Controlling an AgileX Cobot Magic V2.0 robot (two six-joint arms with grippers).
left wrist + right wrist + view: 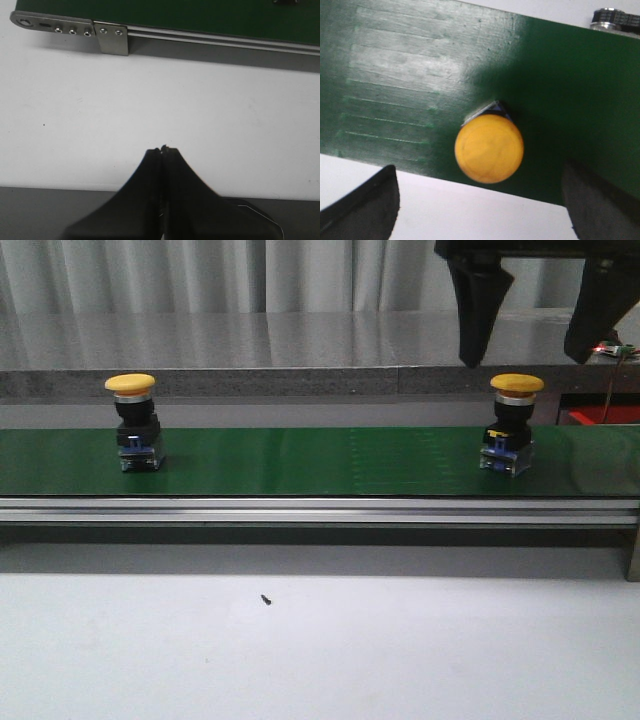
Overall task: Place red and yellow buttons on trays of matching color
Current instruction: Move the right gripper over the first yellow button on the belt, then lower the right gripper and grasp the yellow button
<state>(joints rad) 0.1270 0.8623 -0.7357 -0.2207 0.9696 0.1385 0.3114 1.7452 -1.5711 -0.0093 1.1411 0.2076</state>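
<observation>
Nearest the camera, bare white tabletop (320,650) with one small dark speck (266,599) on it; wide open room here. Left gripper (164,148), seen only in the left wrist view, hangs over this white surface with jaws pressed together, holding nothing, the belt's bracketed end (111,38) beyond it. Next back, the aluminium rail (320,510) edges the green conveyor belt (320,460). Two yellow buttons stand upright on the belt, long axis vertical, caps up: left button (134,420) near the belt's left part, right button (512,422) near the right part, well apart. Right gripper (530,355) hangs above the right button, jaws wide, one finger (474,305) on each side, not touching; from its wrist view the yellow cap (489,148) sits between them near the belt's near edge. Far right, behind the belt, a sliver of red tray (603,416); contents hidden.
</observation>
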